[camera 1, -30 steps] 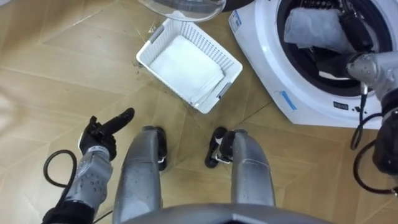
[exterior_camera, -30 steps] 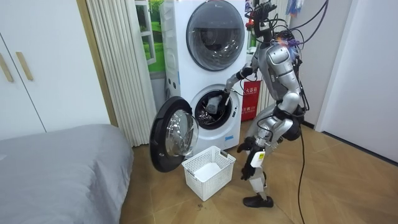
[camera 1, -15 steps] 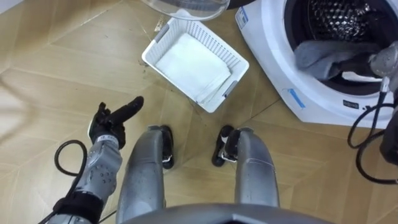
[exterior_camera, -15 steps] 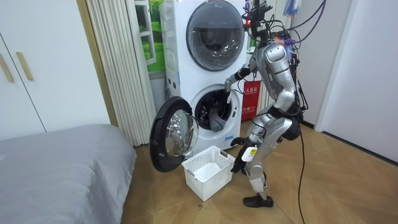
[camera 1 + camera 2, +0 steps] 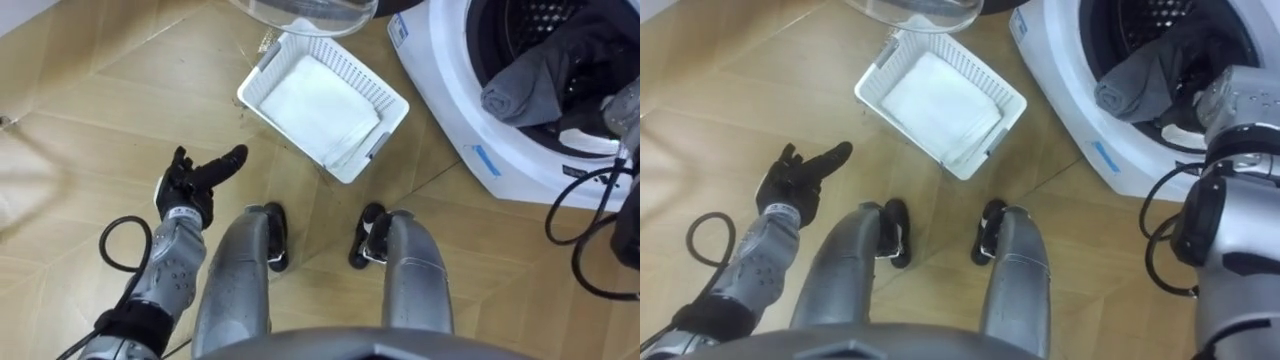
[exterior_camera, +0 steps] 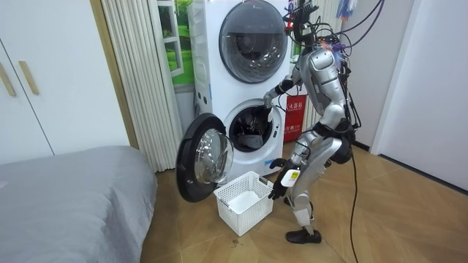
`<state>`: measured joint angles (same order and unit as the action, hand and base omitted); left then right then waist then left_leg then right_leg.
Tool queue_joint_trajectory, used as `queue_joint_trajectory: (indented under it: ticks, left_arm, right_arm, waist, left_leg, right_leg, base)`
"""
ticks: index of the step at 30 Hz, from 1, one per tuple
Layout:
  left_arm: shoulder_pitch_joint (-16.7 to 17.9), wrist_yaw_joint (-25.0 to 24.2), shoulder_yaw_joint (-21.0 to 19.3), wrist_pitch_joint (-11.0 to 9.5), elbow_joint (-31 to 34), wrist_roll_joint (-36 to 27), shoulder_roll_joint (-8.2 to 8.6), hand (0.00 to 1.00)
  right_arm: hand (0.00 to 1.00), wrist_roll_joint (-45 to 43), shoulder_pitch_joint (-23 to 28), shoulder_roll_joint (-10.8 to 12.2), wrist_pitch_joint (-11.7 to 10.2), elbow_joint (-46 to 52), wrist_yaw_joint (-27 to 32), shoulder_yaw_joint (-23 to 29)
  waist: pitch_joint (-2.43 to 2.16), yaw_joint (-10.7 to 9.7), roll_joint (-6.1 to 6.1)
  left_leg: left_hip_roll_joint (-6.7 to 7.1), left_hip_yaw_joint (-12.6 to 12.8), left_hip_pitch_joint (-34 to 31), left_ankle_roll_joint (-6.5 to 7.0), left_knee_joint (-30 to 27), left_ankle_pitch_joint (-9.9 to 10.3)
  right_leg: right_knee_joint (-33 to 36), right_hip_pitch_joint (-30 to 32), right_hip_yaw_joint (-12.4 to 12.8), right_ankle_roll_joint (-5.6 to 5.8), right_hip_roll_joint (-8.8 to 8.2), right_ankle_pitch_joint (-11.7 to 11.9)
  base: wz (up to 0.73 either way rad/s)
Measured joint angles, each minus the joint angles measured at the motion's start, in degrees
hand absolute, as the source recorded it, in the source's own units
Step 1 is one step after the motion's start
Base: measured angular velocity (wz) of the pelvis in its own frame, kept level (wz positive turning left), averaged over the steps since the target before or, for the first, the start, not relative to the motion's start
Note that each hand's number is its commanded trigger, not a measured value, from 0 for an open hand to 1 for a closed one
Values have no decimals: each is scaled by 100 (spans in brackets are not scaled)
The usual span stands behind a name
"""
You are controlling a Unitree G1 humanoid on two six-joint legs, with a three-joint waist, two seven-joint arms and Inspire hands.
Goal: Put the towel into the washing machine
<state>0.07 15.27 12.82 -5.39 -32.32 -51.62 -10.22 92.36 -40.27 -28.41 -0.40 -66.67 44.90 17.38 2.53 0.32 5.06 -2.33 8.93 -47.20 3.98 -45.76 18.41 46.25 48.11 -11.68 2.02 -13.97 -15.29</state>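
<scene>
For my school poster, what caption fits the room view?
Robot beside a white laundry basket reaches to the open washing machine, grey towel inside.

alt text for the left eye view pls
A grey towel lies bunched in the open mouth of a white washing machine at upper right. A white basket holding a white cloth sits on the wooden floor; the robot's left hand hangs open at lower left.

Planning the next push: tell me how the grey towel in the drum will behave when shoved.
Likely floppy: the towel sags in soft folds. It may slide back out, since it lies at the washer opening, not deep inside.
</scene>
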Motion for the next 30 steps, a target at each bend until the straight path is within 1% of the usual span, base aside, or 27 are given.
queue_joint_trajectory:
  ticks: [1,4,7,9,10,11,12,13,14,15,16,17,18,19,20,21,22,23,24,25,26,27,29,30]
  left_arm:
    - [-11,-2,7,-1,-36,0,-1,0]
    - [-49,-7,10,-1,-155,0,-1,0]
    - [-66,-68,-12,-1,-184,14,6,0]
    - [-108,-197,-35,0,-311,246,13,0]
    - [-174,-282,-39,4,-511,416,19,0]
    - [-193,-323,-70,4,-630,605,45,0]
    - [-192,-339,-72,3,-669,661,55,0]
    - [-198,-384,-70,6,-772,777,63,0]
    - [-213,-444,-82,7,-906,983,58,0]
    - [-210,-457,-85,8,-976,1136,53,0]
    - [-212,-479,-83,5,-1115,1370,43,0]
    - [-228,-527,-81,7,-1301,1500,39,0]
    - [-228,-563,-71,7,-1395,1562,36,0]
    - [-184,-608,-54,9,-1545,1699,27,0]
    - [-145,-673,-9,-1,-1755,1826,-7,0]
    - [-141,-723,-6,3,-1911,1865,-27,0]
    - [-74,-781,-10,15,-2109,1949,-44,0]
    - [51,-836,-39,11,-2194,2068,-47,0]
    - [116,-855,-46,11,-2219,2137,-51,0]
    - [246,-895,-99,7,-2275,2303,-52,0]
    - [303,-937,-160,6,-2410,2475,-62,0]
    - [305,-945,-170,7,-2501,2509,-71,0]
    - [329,-982,-352,11,-2749,2657,-56,0]
    - [332,-991,-376,11,-2784,2717,-54,0]
  right_arm:
    - [0,14,34,0,-70,0,9,0]
    - [0,35,111,0,-138,1,16,1]
    - [0,14,115,0,-144,2,20,10]
    - [0,-27,139,1,-159,0,7,12]
    - [0,-28,232,2,-166,10,-48,16]
    - [0,-48,334,2,-185,64,-109,15]
    - [0,-59,378,1,-211,87,-135,10]
    - [0,-129,504,6,-291,196,-142,-7]
    - [0,-272,613,18,-321,247,-186,-31]
    - [0,-350,704,46,-333,252,-218,-53]
    - [0,-519,906,126,-374,340,-306,-153]
    - [0,-646,1163,195,-417,405,-419,-413]
    - [0,-737,1319,234,-442,432,-472,-559]
    - [0,-1002,1677,327,-504,513,-610,-863]
    - [0,-1381,2033,459,-595,568,-771,-1185]
    - [0,-1584,2195,535,-631,557,-864,-1292]
    - [0,-1992,2505,667,-660,514,-1018,-1464]
    - [0,-2278,2807,750,-668,328,-1212,-1623]
    - [0,-2431,2929,795,-672,214,-1312,-1655]
    - [0,-2866,3147,902,-670,-14,-1485,-1678]
    - [0,-3281,3380,1013,-685,-216,-1653,-1787]
    - [0,-3420,3475,1070,-693,-311,-1753,-1870]
    - [0,-4001,3778,1368,-671,-496,-2111,-2051]
    - [0,-4164,3836,1434,-642,-523,-2214,-2084]
  waist:
    - [0,12,0]
    - [0,14,0]
    - [1,12,-4]
    - [3,27,-38]
    - [6,62,-82]
    - [6,104,-102]
    - [2,137,-122]
    - [-4,191,-181]
    - [2,224,-239]
    - [-4,239,-261]
    - [2,328,-305]
    - [4,398,-342]
    - [2,419,-349]
    - [-6,459,-363]
    - [-11,484,-384]
    - [-14,479,-388]
    - [-28,476,-411]
    - [-47,468,-439]
    - [-57,457,-454]
    - [-79,447,-485]
    - [-95,452,-511]
    - [-101,456,-519]
    - [-109,447,-525]
    - [-111,443,-529]
  left_leg:
    - [-1,5,1,1,20,0]
    - [-5,27,7,1,47,0]
    - [-5,30,6,0,84,0]
    - [-16,19,24,0,102,0]
    - [-13,8,95,0,136,0]
    - [-7,18,184,0,208,0]
    - [-9,27,219,2,236,-2]
    - [-15,26,285,3,266,-2]
    - [-9,27,370,6,336,-5]
    - [-8,27,423,4,384,-9]
    - [-9,30,554,-11,508,-28]
    - [-10,25,710,-32,694,-86]
    - [-1,29,808,-37,807,-121]
    - [1,32,1001,-58,1010,-179]
    - [-7,25,1167,-93,1171,-205]
    - [-7,18,1253,-111,1269,-230]
    - [-20,17,1427,-140,1446,-265]
    - [-28,7,1573,-165,1574,-293]
    - [-25,0,1646,-172,1638,-309]
    - [-28,-20,1773,-188,1733,-320]
    - [-35,-25,1893,-206,1839,-330]
    - [-43,-23,1955,-222,1895,-340]
    - [-78,48,2293,-271,2134,-372]
    - [-88,58,2382,-281,2178,-377]
  right_leg:
    - [-24,0,-2,4,4,5]
    - [-42,4,-1,8,3,7]
    - [-73,4,-12,8,5,9]
    - [-124,-50,-56,2,12,18]
    - [-200,-146,-107,6,24,47]
    - [-263,-230,-105,16,29,59]
    - [-269,-260,-101,22,29,65]
    - [-307,-334,-109,34,30,73]
    - [-387,-427,-114,56,43,88]
    - [-468,-474,-107,68,62,103]
    - [-617,-618,-105,71,129,163]
    - [-836,-793,-115,80,195,238]
    - [-933,-879,-127,87,202,272]
    - [-1131,-1068,-151,92,232,324]
    - [-1335,-1253,-171,87,292,375]
    - [-1442,-1350,-187,85,315,402]
    - [-1646,-1536,-248,77,356,461]
    - [-1839,-1700,-267,82,407,504]
    - [-1914,-1771,-275,87,420,512]
    - [-2035,-1914,-290,96,451,519]
    - [-2151,-2034,-290,97,482,530]
    - [-2215,-2099,-286,99,508,550]
    - [-2439,-2394,-263,86,584,590]
    - [-2493,-2478,-266,81,603,597]
  base:
    - [0]
    - [0]
    - [0]
    - [0]
    - [0]
    - [0]
    - [-3]
    - [0]
    - [0]
    - [-8]
    - [-15]
    - [-12]
    - [-4]
    - [-4]
    - [-6]
    - [-10]
    - [-7]
    - [-5]
    - [0]
    - [0]
    - [-3]
    - [-10]
    - [-15]
    - [-8]
